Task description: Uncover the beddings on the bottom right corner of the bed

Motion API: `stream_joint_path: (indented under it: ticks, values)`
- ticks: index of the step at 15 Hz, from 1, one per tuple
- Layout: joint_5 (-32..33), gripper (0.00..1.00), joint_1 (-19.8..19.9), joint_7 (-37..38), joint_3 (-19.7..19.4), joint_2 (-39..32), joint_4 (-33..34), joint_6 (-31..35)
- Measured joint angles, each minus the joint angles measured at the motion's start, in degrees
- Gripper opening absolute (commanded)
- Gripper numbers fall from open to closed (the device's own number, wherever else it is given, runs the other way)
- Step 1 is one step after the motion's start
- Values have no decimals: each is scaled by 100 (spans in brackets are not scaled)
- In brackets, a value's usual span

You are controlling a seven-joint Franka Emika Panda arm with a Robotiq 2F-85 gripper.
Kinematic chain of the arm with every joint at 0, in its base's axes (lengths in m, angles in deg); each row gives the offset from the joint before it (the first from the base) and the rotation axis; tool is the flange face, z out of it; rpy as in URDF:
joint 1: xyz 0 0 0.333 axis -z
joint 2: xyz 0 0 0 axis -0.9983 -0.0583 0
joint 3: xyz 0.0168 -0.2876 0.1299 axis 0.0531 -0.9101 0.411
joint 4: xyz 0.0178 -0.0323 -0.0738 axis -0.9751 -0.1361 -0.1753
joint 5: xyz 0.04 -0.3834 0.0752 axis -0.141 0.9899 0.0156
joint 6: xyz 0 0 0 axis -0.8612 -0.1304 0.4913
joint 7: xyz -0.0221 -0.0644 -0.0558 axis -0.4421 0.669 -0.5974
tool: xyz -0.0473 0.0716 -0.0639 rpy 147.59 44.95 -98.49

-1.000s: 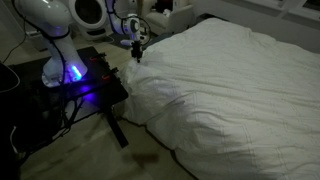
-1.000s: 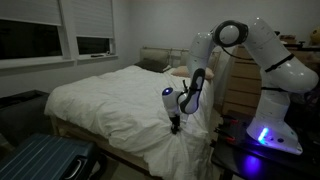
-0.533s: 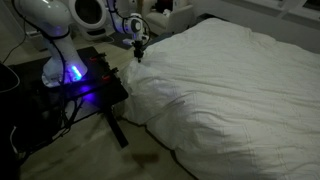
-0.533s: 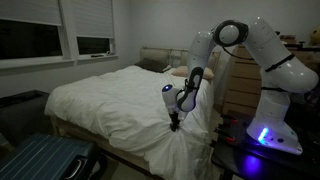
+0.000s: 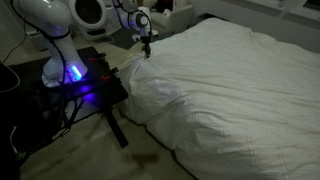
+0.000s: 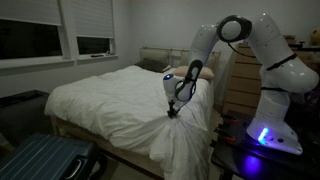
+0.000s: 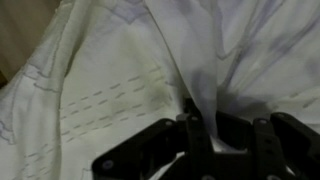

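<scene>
Dim bedroom light falls over a wide low bed (image 5: 205, 150) dressed all in white, with dark windows (image 6: 40, 40) behind it and a blue ribbed suitcase (image 6: 45, 160) on the floor near its foot. We see the white beddings (image 5: 235, 80) lying puffy and wrinkled across the whole mattress. At the corner nearest the robot they rise into a taut peak under the hand (image 6: 172, 112). In the wrist view the hand (image 7: 192, 118) is pinched narrow on a fold of the beddings (image 7: 110, 90), the cloth running up between the dark fingers (image 7: 150, 150). In an exterior view the hand (image 5: 147, 50) hangs over the bed's edge. The white arm (image 6: 255, 45) arches from its base on a black worktop (image 5: 100, 88), where a blue light (image 5: 73, 73) glows just beside the bed.
</scene>
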Motion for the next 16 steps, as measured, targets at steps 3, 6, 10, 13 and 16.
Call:
stream_joint_path:
  ticks: [3,6,10,13,16]
  values:
    - [-1,1,83,345,-383,66,81,0]
    - [-1,1,248,625,-692,136,180,5]
    - [-2,1,484,1046,-1010,206,345,9]
    - [-1,1,663,1374,-1246,270,417,12]
    - [-1,1,849,1689,-1480,354,441,33]
